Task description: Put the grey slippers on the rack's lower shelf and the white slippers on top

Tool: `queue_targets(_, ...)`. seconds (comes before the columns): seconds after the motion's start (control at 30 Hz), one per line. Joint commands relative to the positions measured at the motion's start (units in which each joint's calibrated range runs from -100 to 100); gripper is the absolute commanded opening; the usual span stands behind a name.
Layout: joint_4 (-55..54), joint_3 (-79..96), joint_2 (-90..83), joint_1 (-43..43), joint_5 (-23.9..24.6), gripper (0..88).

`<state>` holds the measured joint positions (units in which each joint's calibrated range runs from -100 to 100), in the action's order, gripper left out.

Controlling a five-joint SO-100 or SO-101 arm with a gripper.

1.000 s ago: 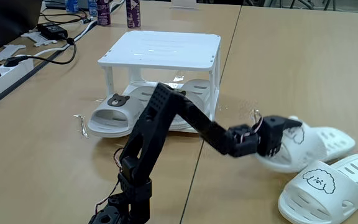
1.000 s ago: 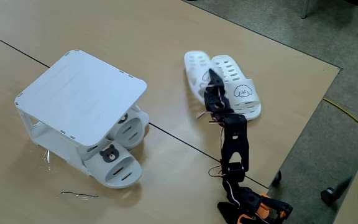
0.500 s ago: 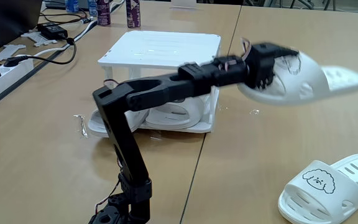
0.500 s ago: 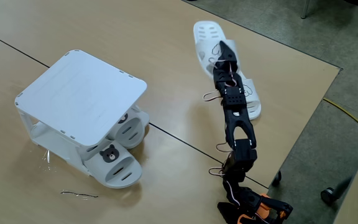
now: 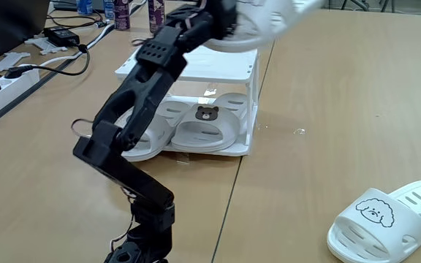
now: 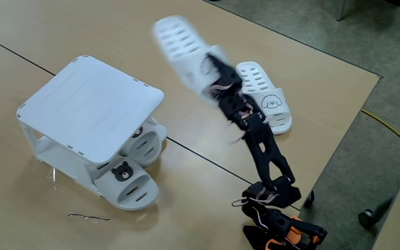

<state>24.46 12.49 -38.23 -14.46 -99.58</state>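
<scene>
The gripper (image 6: 212, 69) is clamped on one white slipper (image 6: 180, 43), carried high in the air and blurred by motion in both fixed views. In a fixed view the slipper (image 5: 265, 16) hangs at the top edge of the frame, above and just to the right of the rack (image 5: 196, 58), whose top shelf is bare. In the other fixed view the rack (image 6: 89, 104) lies to the left of and below the slipper, with bare table between them. The slipper's long axis there runs from upper left to lower right, its free end pointing away from the arm, so it will probably have to travel further left and come down flat onto the top shelf.

The second white slipper (image 5: 389, 219) lies on the table, well apart from the rack, puppy face up. The grey slippers (image 5: 207, 126) sit side by side on the lower shelf (image 5: 221, 150), bear faces outward, so that half of the task looks done
</scene>
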Motion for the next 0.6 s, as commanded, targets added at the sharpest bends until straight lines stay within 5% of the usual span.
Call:
queue_targets(0.0, 0.0, 0.1, -5.5, 13.2, -0.4, 0.7)
queue_targets(0.23, 0.0, 3.9, -4.8, 32.3, -0.4, 0.7)
queue_targets(0.57, -0.6, -9.8, 16.1, 33.3, -0.4, 0.7)
